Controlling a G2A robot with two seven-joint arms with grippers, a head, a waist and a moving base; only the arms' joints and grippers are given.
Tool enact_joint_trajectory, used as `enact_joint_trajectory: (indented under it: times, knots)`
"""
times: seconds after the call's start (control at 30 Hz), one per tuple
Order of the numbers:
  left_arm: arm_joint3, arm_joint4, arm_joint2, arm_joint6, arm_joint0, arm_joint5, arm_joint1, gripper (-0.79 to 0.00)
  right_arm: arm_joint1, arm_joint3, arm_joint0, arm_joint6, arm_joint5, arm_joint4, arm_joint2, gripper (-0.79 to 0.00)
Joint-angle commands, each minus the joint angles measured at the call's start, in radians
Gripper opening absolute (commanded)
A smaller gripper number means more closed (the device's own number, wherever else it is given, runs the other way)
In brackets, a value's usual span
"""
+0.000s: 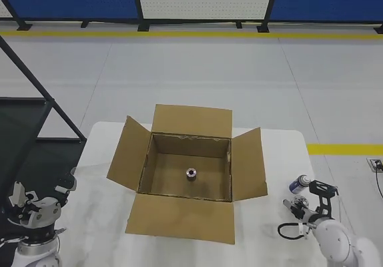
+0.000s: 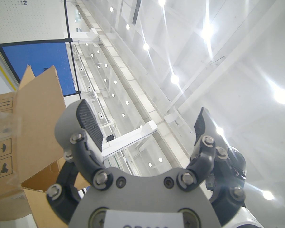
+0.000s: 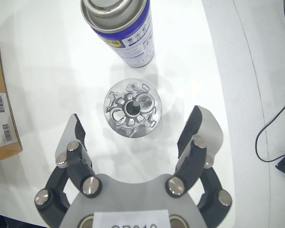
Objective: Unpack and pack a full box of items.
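White tabletop [image 1: 278, 141] beside open brown cardboard box [image 1: 178, 220]: released right pincer [image 3: 136, 117] poised over round silver metal part [image 3: 132, 100], grasp apparently next; left pincer [image 2: 143, 115] likewise released.

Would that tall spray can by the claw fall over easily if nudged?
Probably: the spray can stands upright, tall on a narrow base, so a push near the top would likely tip it. Its round, smooth metal side suggests it would then roll and may feel slippery to grip.

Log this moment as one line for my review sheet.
box: open, small metal piece inside | spray can: upright beside box | metal disc: by can | right jaws: open over disc | left jaws: open, empty
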State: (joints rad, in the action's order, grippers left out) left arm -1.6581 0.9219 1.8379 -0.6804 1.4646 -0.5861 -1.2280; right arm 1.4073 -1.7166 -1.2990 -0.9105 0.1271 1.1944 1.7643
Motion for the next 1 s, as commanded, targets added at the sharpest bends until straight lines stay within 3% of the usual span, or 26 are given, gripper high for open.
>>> enact_joint_trajectory:
  times: [0.0, 0.1, 0.2, 0.43, 0.77, 0.97]
  knots:
    - [0.0, 0.0, 0.0, 0.0, 0.0, 0.0, 0.0, 0.0, -0.001, 0.008, 0.006, 0.003, 0.007, 0.001, -0.009, -0.514]
    - [0.0, 0.0, 0.0, 0.0, 0.0, 0.0, 0.0, 0.0, -0.003, 0.014, 0.013, 0.006, 0.014, 0.005, -0.017, -0.686]
    - [0.0, 0.0, 0.0, 0.0, 0.0, 0.0, 0.0, 0.0, -0.005, 0.01, 0.014, 0.009, 0.023, 0.003, -0.022, -0.785]
    - [0.0, 0.0, 0.0, 0.0, 0.0, 0.0, 0.0, 0.0, -0.008, -0.075, -0.021, 0.047, 0.058, -0.012, -0.017, -0.785]
    - [0.0, 0.0, 0.0, 0.0, 0.0, 0.0, 0.0, 0.0, -0.005, -0.483, -0.161, 0.152, 0.095, -0.089, -0.013, -0.785]
    - [0.0, 0.0, 0.0, 0.0, 0.0, 0.0, 0.0, 0.0, -0.002, -0.633, -0.159, 0.231, 0.069, -0.162, -0.091, -0.785]
